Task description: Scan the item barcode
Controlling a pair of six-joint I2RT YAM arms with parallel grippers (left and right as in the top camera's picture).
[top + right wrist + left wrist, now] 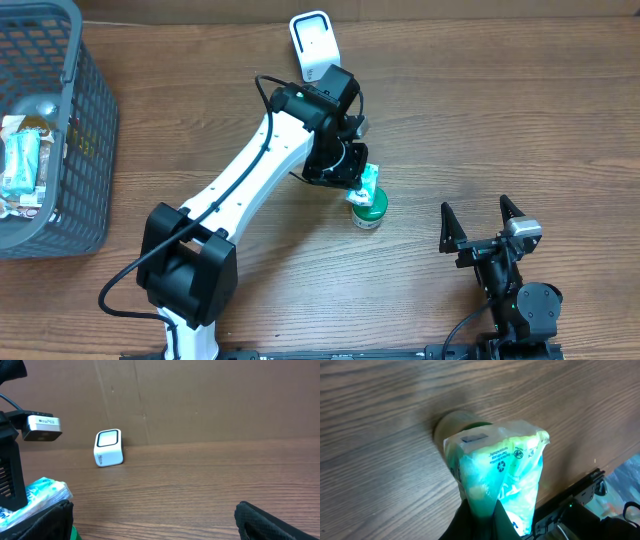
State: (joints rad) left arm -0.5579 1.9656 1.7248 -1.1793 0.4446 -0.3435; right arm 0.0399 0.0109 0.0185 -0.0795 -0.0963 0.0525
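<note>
Now left fingers (475, 527) tight on green packet (500, 475); right fingers (449, 230) wide apart.

- the left arm (245, 170) reaches from its black base joint at the near edge diagonally up and right over the table, its white links stretched long.
- its wrist bends down at the far end, so the left gripper (352, 172) points toward the tabletop.
- the left gripper's jaws are pinched tight on one end of a green-and-white packet (500, 470).
- the right arm (515, 295) sits folded low by its base at the near right.
- the right gripper (476, 212) points away from its base, jaws spread wide and holding nothing; its black fingers (272, 520) show at the bottom corners of the right wrist view.
</note>
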